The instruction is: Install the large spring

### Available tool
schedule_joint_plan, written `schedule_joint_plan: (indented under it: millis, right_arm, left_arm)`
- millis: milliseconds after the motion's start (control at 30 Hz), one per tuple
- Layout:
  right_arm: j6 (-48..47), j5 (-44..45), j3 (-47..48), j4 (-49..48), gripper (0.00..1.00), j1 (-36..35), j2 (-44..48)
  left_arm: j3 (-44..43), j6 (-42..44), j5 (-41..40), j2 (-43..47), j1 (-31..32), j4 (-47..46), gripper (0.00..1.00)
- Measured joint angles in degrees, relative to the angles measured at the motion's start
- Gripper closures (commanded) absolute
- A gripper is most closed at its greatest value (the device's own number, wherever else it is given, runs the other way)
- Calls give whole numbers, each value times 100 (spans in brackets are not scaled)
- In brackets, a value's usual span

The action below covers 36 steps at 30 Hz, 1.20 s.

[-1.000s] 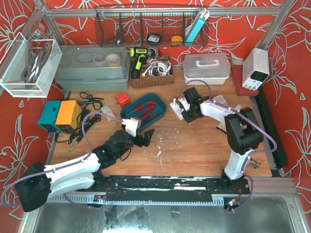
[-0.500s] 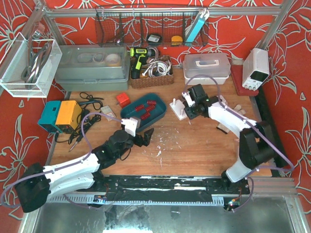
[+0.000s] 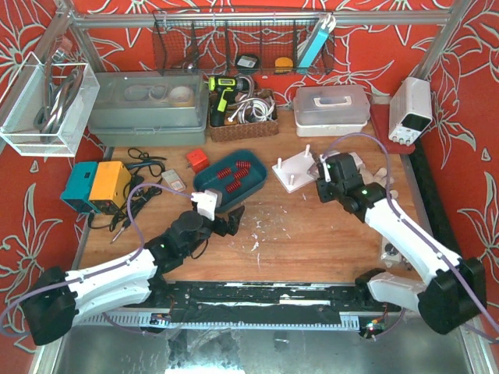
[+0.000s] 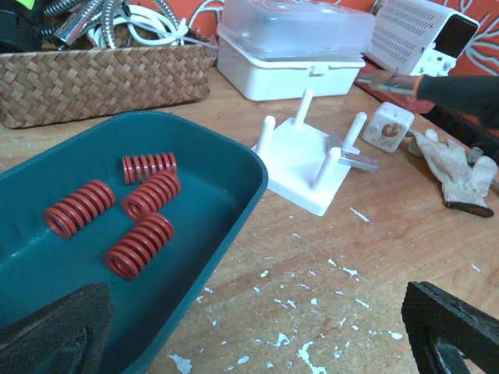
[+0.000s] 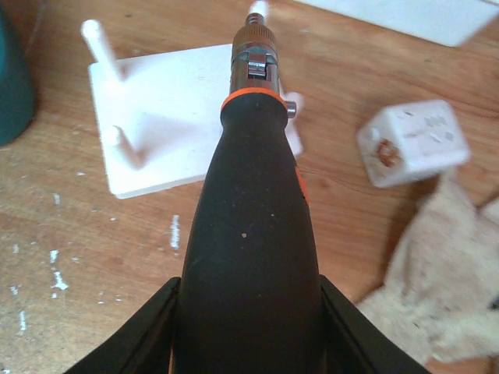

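Springs (image 4: 140, 245), four red coils of differing size, lie loose in the teal tray (image 4: 218, 187), and none sits on the white peg base (image 4: 300, 167), which stands on the wooden table (image 4: 405, 234) just beside the tray's corner. Left gripper (image 3: 231, 220) hovers at the tray's near edge, jaws spread wide with nothing between them. Right gripper (image 5: 249, 331) clamps narrowly around the black handle of a screwdriver (image 5: 249, 234) whose metal tip points over the peg base, with a small white cube (image 5: 413, 144) and a pale glove (image 5: 437, 265) lying to one side.

Bright, even light; wrist views slightly soft
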<state>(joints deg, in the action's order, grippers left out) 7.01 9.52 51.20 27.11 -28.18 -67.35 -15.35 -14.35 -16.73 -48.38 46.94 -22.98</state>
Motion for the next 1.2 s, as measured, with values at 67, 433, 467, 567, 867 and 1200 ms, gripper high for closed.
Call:
schedule_joint_plan:
  millis: [67, 433, 467, 567, 867, 1200]
  right_arm:
    - [175, 278, -164, 11, 100, 0, 310]
    - [426, 1029, -903, -310, 100, 369, 173]
    - [411, 994, -903, -374, 100, 468, 31]
    - [365, 857, -903, -608, 100, 739, -376]
    - [146, 297, -654, -942, 82, 1139, -1403]
    - [59, 332, -109, -813, 60, 1453, -2144]
  left_arm:
    - [7, -2, -2, 17, 0, 2, 0]
    - [7, -26, 7, 133, 0, 2, 0]
    - [7, -26, 9, 140, 0, 2, 0]
    - [9, -26, 7, 164, 0, 4, 0]
    - [17, -26, 111, 205, 0, -15, 0]
    - [79, -20, 551, 133, 0, -199, 0]
